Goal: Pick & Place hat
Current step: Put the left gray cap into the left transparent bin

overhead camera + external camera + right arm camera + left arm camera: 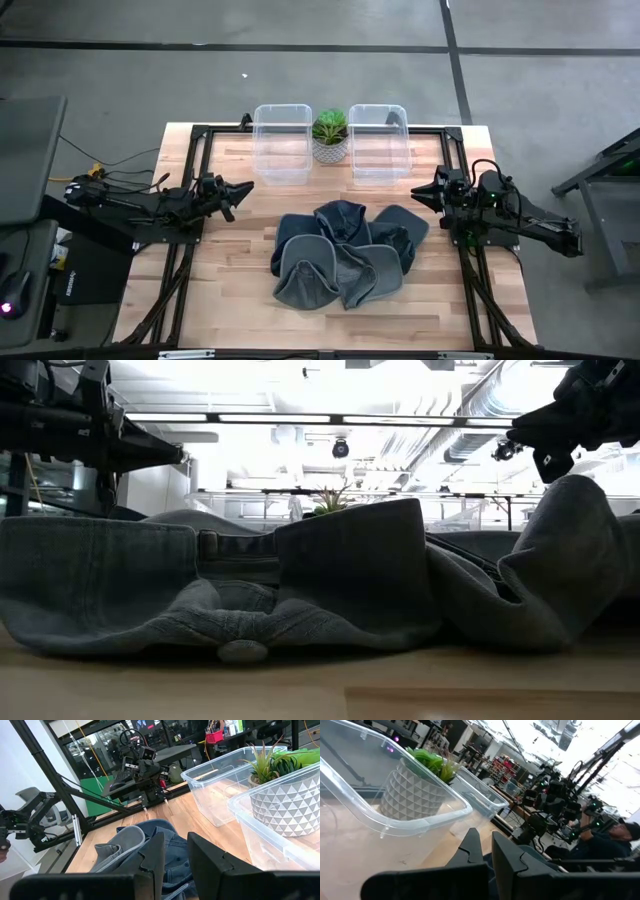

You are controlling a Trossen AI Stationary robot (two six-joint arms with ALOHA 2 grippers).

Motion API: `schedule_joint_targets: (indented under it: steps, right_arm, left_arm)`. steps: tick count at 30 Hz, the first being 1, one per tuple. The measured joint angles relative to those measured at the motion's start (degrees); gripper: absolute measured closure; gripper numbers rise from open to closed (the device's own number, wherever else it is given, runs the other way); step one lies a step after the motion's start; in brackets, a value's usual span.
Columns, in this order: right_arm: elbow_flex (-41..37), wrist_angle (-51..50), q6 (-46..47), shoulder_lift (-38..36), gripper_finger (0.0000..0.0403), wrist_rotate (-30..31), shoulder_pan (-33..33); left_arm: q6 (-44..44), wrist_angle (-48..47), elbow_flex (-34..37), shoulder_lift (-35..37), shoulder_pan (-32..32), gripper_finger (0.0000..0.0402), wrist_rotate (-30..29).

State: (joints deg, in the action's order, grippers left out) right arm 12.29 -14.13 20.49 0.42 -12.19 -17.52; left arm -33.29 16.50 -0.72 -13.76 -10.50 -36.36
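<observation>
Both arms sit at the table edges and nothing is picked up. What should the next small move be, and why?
Probably the left gripper should move toward the pile of hats and lower over the nearest one. Both grippers hold nothing, the right gripper also waits off to the side, the hats lie mid-table, and both clear bins behind them look empty.

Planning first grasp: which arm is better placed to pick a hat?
Right, probably. The right gripper hangs almost over the hat pile's nearest cap, while the left gripper sits farther from it. Neither holds anything.

The low view cuts off the hats [300,590] at both side edges.
</observation>
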Motion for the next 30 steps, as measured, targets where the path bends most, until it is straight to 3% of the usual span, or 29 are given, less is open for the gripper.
schedule_joint_targets:
  steps: [5,8,18,21,25,30]
  right_arm:
    - [-0.01,0.0,0.0,0.0,0.0324,0.0,0.0]
    - [0.0,0.0,0.0,-0.01,0.0325,0.0,0.0]
    - [0.0,-0.17,0.0,0.0,0.0325,0.0,0.0]
    - [-0.02,-0.17,0.0,0.01,0.0325,0.0,0.0]
    - [-0.01,-0.2,0.0,-0.01,0.0324,0.0,0.0]
    - [0.0,-0.21,0.0,-0.01,0.0325,0.02,0.0]
  left_arm:
    - [2.37,-2.08,-1.64,-0.18,-0.02,0.0395,0.15]
    - [5.04,-2.07,-3.74,-0.47,0.0,0.0368,1.15]
    - [3.35,-2.6,-8.07,-3.59,0.0,0.0178,7.87]
    - [0.22,-8.02,-11.14,-6.32,0.0,0.0136,11.37]
    - [-0.99,-18.12,-18.61,-13.51,0.0,0.0123,15.76]
    - [1.81,-30.63,-29.87,-25.05,0.0,0.0137,21.62]
